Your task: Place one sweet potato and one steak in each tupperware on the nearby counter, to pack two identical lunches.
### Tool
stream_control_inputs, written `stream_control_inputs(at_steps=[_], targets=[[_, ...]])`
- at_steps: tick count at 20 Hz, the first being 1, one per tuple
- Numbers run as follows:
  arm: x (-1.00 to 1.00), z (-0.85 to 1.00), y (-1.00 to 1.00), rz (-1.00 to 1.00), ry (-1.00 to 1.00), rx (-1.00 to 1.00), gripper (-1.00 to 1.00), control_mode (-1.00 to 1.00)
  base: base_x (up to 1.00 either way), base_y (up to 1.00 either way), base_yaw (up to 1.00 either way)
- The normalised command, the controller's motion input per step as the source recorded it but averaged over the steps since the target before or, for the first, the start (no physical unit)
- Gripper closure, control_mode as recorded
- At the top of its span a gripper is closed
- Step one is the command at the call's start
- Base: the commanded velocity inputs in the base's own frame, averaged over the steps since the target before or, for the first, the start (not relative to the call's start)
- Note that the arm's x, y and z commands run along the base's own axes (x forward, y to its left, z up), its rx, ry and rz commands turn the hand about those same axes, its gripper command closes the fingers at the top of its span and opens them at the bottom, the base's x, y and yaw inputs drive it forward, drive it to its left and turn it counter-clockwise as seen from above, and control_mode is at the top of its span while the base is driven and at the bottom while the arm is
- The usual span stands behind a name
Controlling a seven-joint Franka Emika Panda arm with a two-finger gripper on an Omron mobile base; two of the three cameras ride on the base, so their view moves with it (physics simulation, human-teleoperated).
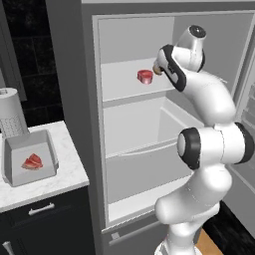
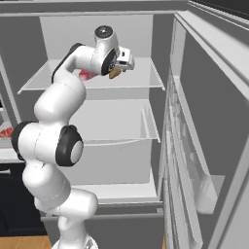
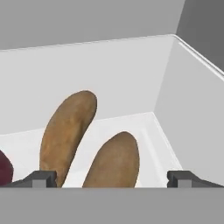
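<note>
The white arm reaches up into the open fridge [image 1: 129,124], with its end effector [image 3: 112,178] at the level of the upper fridge shelf [image 1: 119,89]. In the hand view the two dark fingertips [image 3: 41,179] stand far apart at the lower edge, released and grasping nothing. Between and just beyond them lie two brown sweet potatoes on the white shelf: the nearer sweet potato [image 3: 114,161] sits in the gap between the fingertips, and the longer sweet potato [image 3: 68,131] lies just beside it to the left in that view, angled toward the back wall; whether the two touch cannot be told. At the far left edge of the hand view a dark red rounded shape [image 3: 4,170] is partly cut off. In the left base view a red steak [image 1: 145,76] rests on the same upper shelf, to the left of the hand, and a brown end of a sweet potato shows just beside the wrist. To the left of the fridge, on the marble tabletop [image 1: 64,174] over dark cabinets, a grey tupperware [image 1: 30,157] holds a second red steak [image 1: 32,162]; a white cylindrical object [image 1: 11,112] stands upright behind it. In the right base view the fridge door [image 2: 204,146] stands swung open on the right.
</note>
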Motion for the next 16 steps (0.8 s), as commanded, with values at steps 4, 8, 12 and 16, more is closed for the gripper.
stream_control_inputs(at_steps=[4,8,12,16], targets=[[-0.48,-0.05,0.04,0.14,0.00,0.01,-1.00,-1.00,0.00,0.00,0.00],[-0.16,-0.34,0.00,0.11,0.00,0.00,-1.00,-1.00,0.00,0.00,0.00],[0.23,-0.34,0.00,0.04,0.05,0.00,-1.00,-1.00,0.00,0.00,0.00],[0.49,-0.05,0.00,0.00,0.10,0.00,-1.00,-1.00,0.00,0.00,0.00]])
